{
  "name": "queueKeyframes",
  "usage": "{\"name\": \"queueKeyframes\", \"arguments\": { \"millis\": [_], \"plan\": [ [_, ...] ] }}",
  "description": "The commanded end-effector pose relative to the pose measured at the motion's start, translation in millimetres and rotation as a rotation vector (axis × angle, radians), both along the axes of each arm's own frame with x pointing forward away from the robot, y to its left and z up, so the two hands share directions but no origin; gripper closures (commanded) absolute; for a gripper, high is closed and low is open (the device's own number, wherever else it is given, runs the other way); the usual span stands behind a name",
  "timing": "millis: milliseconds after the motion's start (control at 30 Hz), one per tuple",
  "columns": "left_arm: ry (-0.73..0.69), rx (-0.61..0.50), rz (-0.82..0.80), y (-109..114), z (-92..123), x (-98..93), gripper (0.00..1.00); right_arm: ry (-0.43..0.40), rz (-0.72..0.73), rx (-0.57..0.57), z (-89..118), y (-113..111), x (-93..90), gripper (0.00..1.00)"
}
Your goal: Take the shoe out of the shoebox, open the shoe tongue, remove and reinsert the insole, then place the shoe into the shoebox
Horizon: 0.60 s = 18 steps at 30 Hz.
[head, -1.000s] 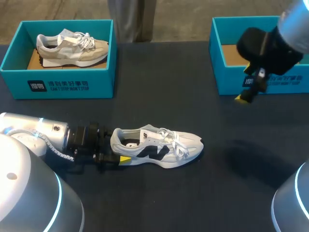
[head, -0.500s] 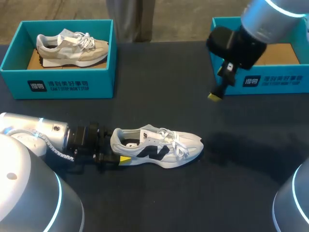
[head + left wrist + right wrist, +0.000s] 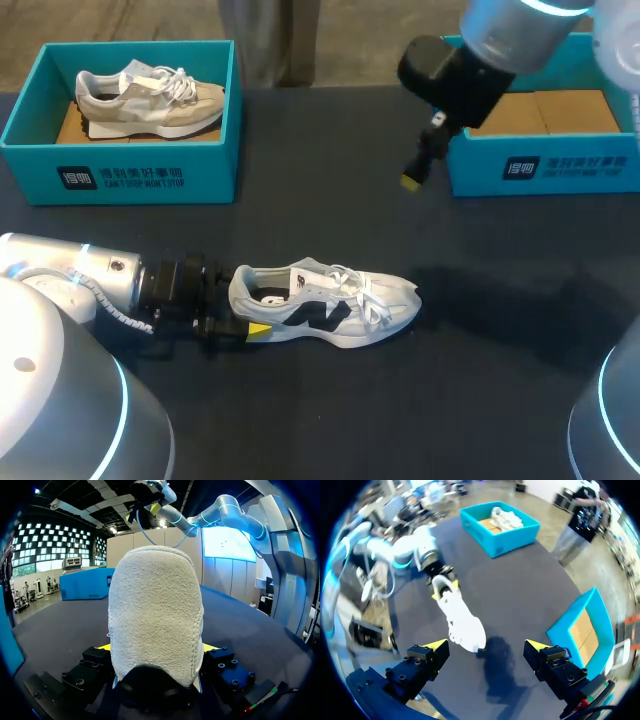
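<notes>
While heel-clamped in left end effector (image 3: 156,646), white shoe (image 3: 325,303) with black side mark; right end effector (image 3: 485,645) agape.

Right shoebox (image 3: 590,170) — cut by edge, partly behind arm (image 3: 510,30).

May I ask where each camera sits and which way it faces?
Head view: fixed above and behind, looking down on the table; left arm and right arm show.
Left wrist view: on the left wrist, facing the white shoe, heel held in the left gripper.
Right wrist view: on the right wrist, looking down past the open right gripper.
All share the white shoe.
</notes>
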<state>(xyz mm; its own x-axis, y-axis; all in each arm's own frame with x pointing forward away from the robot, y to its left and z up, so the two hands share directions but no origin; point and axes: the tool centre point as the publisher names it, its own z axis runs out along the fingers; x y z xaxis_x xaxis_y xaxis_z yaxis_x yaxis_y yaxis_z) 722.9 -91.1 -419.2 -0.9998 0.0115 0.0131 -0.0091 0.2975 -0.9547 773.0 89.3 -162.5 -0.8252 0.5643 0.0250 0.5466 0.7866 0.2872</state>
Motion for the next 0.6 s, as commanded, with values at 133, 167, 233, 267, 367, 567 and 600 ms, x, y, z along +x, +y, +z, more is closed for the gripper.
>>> {"name": "queueKeyframes", "arguments": {
  "millis": [133, 167, 233, 267, 367, 567, 600],
  "plan": [
    [0.002, 0.001, -0.002, -1, -5, -3.5, 1.00, 0.027, -0.273, -0.081, -7, 40, -3.0, 0.00],
    [0.002, 0.001, -0.002, -1, -5, -3.5, 1.00, 0.019, -0.285, -0.059, -8, 46, -5.6, 0.00],
    [0.002, 0.001, -0.002, -1, -5, -3.5, 1.00, 0.049, -0.326, -0.100, -13, 54, -8.7, 0.00],
    [0.002, 0.001, -0.002, -1, -5, -3.5, 1.00, 0.063, -0.344, -0.133, -15, 57, -10.6, 0.00],
    [0.002, 0.001, -0.002, -1, -5, -3.5, 1.00, 0.049, -0.394, -0.131, -19, 70, -17.2, 0.00],
    [0.002, 0.001, -0.002, -1, -5, -3.5, 1.00, 0.035, -0.509, -0.118, -28, 85, -32.5, 0.00],
    [0.002, 0.001, -0.002, -1, -5, -3.5, 1.00, 0.036, -0.538, -0.112, -30, 88, -35.2, 0.00]
  ]
}}
